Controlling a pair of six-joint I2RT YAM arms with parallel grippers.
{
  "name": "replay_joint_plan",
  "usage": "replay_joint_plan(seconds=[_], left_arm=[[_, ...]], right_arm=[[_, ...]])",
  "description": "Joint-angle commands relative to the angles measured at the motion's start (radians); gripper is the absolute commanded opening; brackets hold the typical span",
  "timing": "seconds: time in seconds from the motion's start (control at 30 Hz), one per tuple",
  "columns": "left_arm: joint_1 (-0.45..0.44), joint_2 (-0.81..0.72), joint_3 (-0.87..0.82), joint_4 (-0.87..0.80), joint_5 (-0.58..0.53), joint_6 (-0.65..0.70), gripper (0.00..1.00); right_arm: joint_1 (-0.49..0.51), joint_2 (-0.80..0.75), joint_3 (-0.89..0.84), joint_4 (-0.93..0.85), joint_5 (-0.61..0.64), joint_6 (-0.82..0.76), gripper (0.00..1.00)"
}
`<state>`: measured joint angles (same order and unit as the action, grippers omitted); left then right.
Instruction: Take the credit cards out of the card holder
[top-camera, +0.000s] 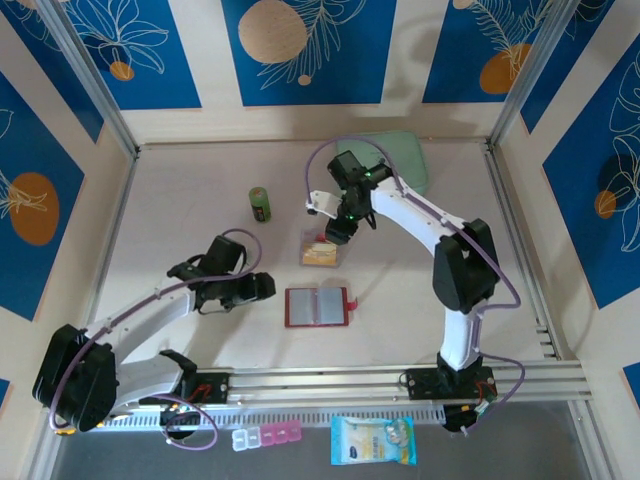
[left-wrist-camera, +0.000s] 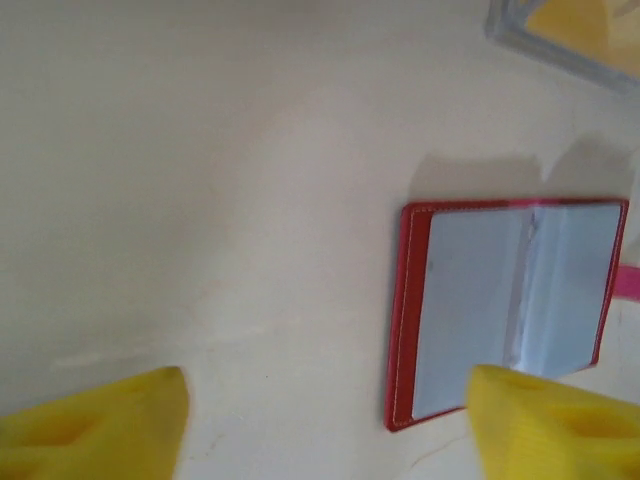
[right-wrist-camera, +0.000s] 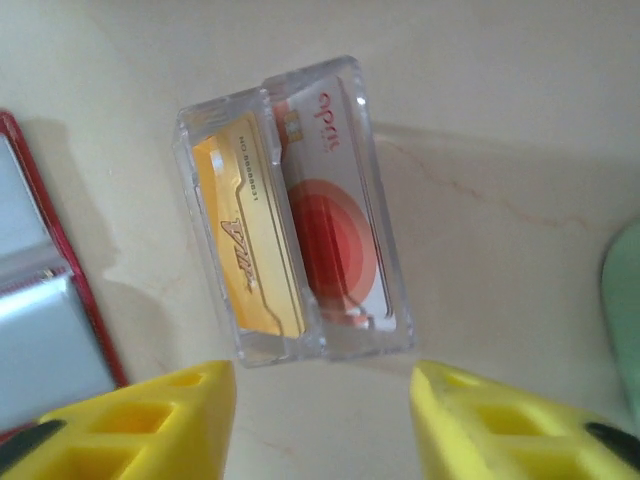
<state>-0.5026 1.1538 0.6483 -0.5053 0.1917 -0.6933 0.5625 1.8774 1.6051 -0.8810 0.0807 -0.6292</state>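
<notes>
Both pincers stand wide with nothing between the fingers. The left pincer (left-wrist-camera: 320, 430) hovers low over the surface (left-wrist-camera: 200, 200), and the red card holder (left-wrist-camera: 510, 300) lies open and flat just to its right, its pockets looking empty. The right pincer (right-wrist-camera: 325, 420) hangs over the credit cards (right-wrist-camera: 250, 240), which sit side by side in a clear box (right-wrist-camera: 280, 350), long edges running away from its fingers. The right arm is nearer the cards.
</notes>
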Motion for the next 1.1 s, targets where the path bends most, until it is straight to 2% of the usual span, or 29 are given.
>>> replay_joint_plan(seconds=[0.0, 0.07, 0.2, 0.33, 0.4, 0.5, 0.67, 0.83, 0.93, 1.07], left_arm=[[0.015, -0.011, 0.048, -0.085, -0.126, 0.084, 0.93], [0.023, -0.006, 0.053, -0.08, -0.154, 0.102, 1.0], [0.051, 0.011, 0.053, -0.062, -0.239, 0.148, 1.0], [0.091, 0.034, 0.056, -0.035, -0.36, 0.213, 1.0], [0.111, 0.046, 0.052, -0.008, -0.447, 0.25, 1.0], [0.167, 0.057, 0.047, 0.036, -0.508, 0.251, 1.0], [0.205, 0.035, 0.004, 0.172, -0.619, 0.327, 1.0], [0.262, 0.047, 0.009, 0.275, -0.653, 0.461, 0.99], [0.274, 0.07, -0.038, 0.439, -0.727, 0.575, 0.99], [0.34, 0.104, -0.126, 0.678, -0.666, 0.592, 0.99]], right_arm=[[-0.002, -0.085, -0.099, 0.101, 0.034, 0.117, 0.76], [-0.01, -0.128, -0.161, 0.14, 0.066, 0.155, 0.99], [-0.042, -0.207, -0.297, 0.228, 0.127, 0.241, 0.99], [-0.097, -0.287, -0.435, 0.324, 0.136, 0.345, 0.99], [-0.143, -0.339, -0.532, 0.414, 0.096, 0.413, 0.99], [-0.224, -0.412, -0.663, 0.549, 0.047, 0.508, 0.99], [-0.354, -0.491, -0.842, 0.757, 0.059, 0.607, 0.99], [-0.471, -0.54, -0.979, 0.973, 0.071, 0.688, 0.99], [-0.516, -0.54, -1.041, 1.107, 0.076, 0.721, 0.99], [-0.536, -0.526, -1.11, 1.299, 0.097, 0.746, 0.99]])
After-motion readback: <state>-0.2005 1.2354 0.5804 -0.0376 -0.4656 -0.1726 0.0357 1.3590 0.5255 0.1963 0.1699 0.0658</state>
